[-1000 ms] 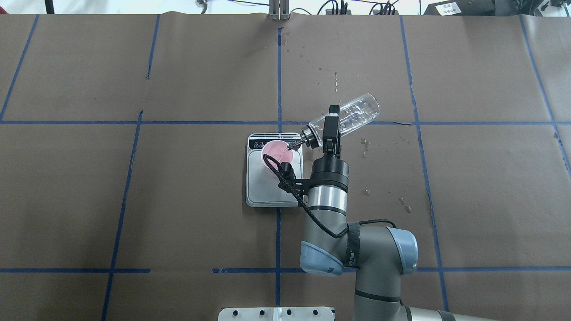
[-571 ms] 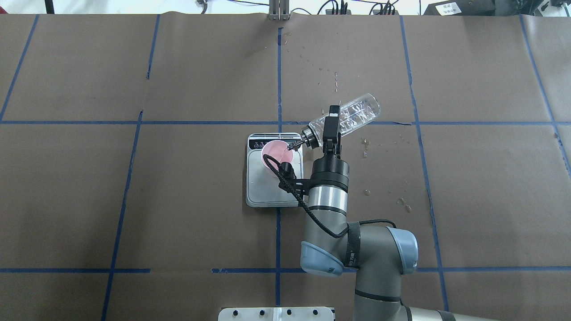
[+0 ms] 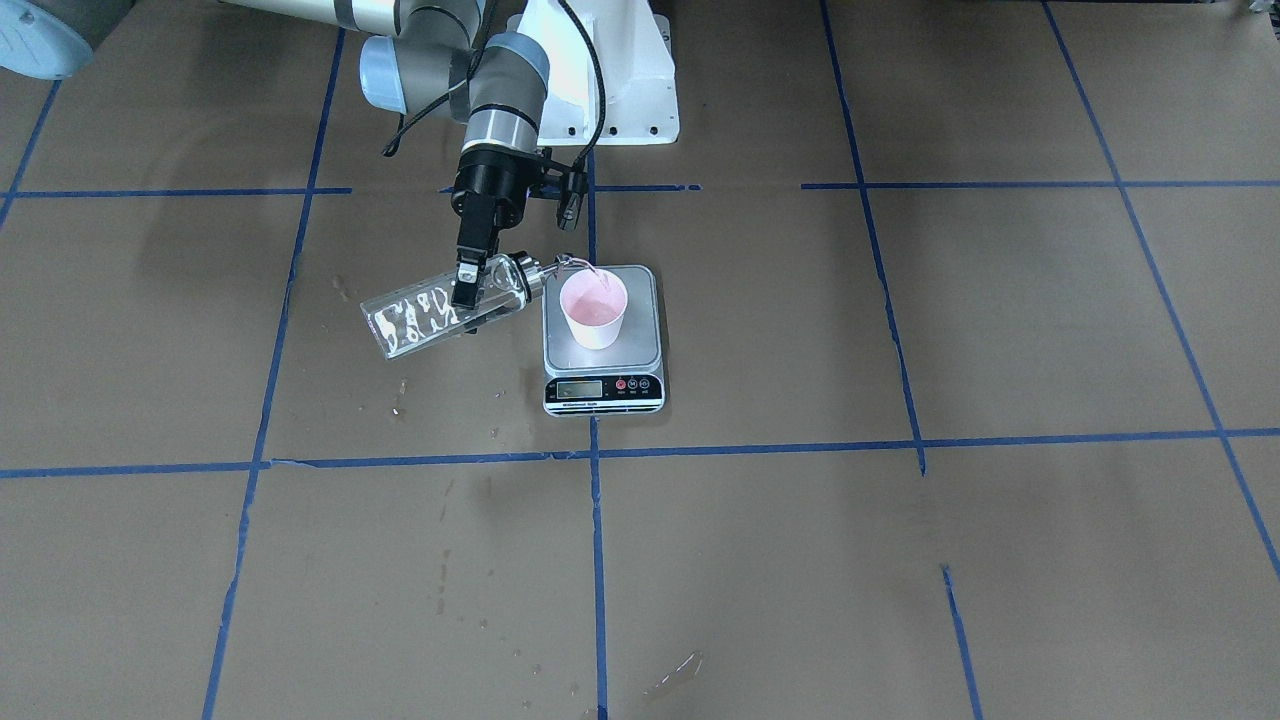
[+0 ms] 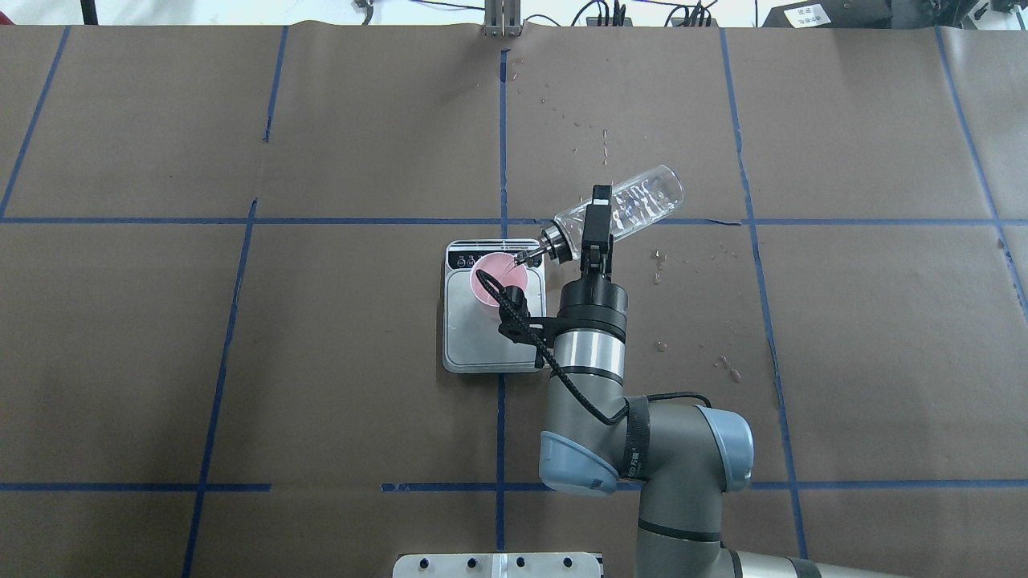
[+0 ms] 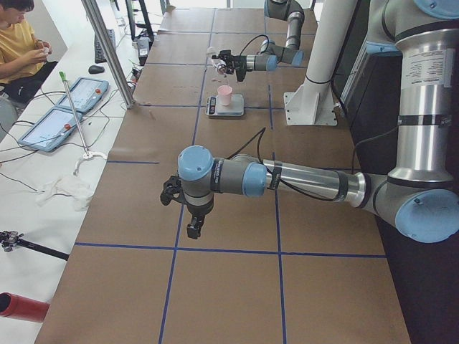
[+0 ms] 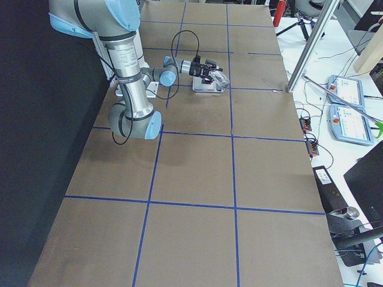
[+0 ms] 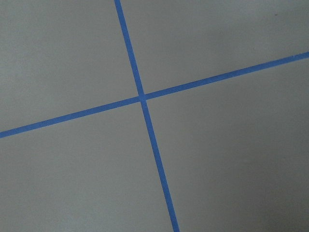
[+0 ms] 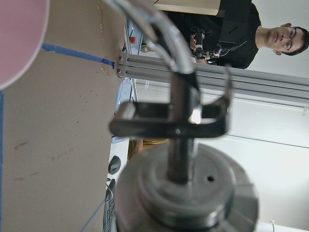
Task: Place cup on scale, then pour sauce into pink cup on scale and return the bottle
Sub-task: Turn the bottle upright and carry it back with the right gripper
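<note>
Pink paper: one cup [image 4: 499,277] stands upright on the one scale [image 4: 490,345], toward its display end. One glass bottle [image 4: 642,201], tilted with its spout over the cup's rim, is clamped near the neck by the right gripper [image 4: 596,229]. The left gripper [image 5: 193,228] hangs well apart from them; finger state cannot be told.

Right pincer [image 3: 466,298] holds bottle [image 3: 410,318] tilted toward cup [image 3: 593,312].

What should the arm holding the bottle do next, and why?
Probably tip the bottle back toward upright with its spout kept above the cup. The right gripper holds it spout-down over the cup on the scale, and liquid is still running from the spout, so the last drips should land inside.
</note>
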Tool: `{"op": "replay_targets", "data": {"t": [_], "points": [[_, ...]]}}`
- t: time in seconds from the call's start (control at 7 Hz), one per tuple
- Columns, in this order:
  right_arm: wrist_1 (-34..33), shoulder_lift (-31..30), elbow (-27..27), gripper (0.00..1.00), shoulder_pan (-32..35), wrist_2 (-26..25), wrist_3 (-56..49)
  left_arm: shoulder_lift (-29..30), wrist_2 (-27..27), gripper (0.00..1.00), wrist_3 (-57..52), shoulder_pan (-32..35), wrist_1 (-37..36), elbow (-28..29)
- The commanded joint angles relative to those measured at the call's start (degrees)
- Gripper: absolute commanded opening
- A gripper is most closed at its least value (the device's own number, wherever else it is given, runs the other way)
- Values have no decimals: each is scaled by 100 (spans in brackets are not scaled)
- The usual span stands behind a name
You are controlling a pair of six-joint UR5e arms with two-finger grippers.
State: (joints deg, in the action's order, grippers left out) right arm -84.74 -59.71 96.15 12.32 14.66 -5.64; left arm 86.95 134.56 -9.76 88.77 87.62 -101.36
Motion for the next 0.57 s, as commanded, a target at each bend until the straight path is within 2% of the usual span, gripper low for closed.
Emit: {"op": "replay_targets", "data": {"t": [0.0, 0.29, 0.43], "points": [[657, -49, 35, 0, 43, 309, 420, -3, 0, 100, 0, 0, 1, -7], [669, -58, 122, 0, 69, 799, 1972, -3, 0, 100, 0, 0, 1, -33], [669, -145, 462, 0, 78, 958, 2458, -3, 0, 100, 0, 0, 1, -50]]}}
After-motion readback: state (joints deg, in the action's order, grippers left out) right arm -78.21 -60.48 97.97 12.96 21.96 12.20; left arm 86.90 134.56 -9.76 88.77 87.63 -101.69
